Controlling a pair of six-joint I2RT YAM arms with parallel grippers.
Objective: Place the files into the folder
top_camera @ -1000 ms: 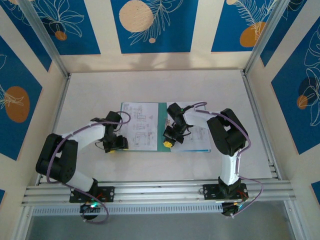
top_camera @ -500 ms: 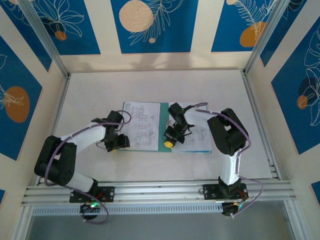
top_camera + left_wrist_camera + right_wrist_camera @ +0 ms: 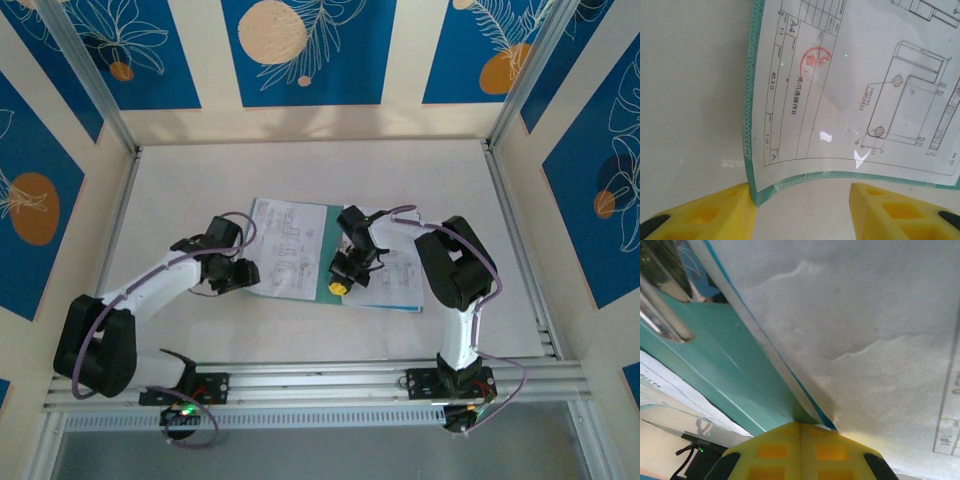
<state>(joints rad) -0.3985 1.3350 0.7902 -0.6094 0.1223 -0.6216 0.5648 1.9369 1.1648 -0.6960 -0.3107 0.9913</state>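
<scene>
Files [image 3: 850, 75] appear seated inside folder [image 3: 747, 125], so closing seems in hand; right gripper [image 3: 800, 427] is pinched tight on its edge. Left gripper [image 3: 800, 200], half open and empty, should next close on the corner.

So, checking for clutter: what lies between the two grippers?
In the top view, the open folder with a printed file, from left gripper to right gripper.

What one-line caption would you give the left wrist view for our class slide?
Left gripper, jaws apart, frames the curled corner of the teal-edged folder with a stamped drawing sheet inside.
</scene>
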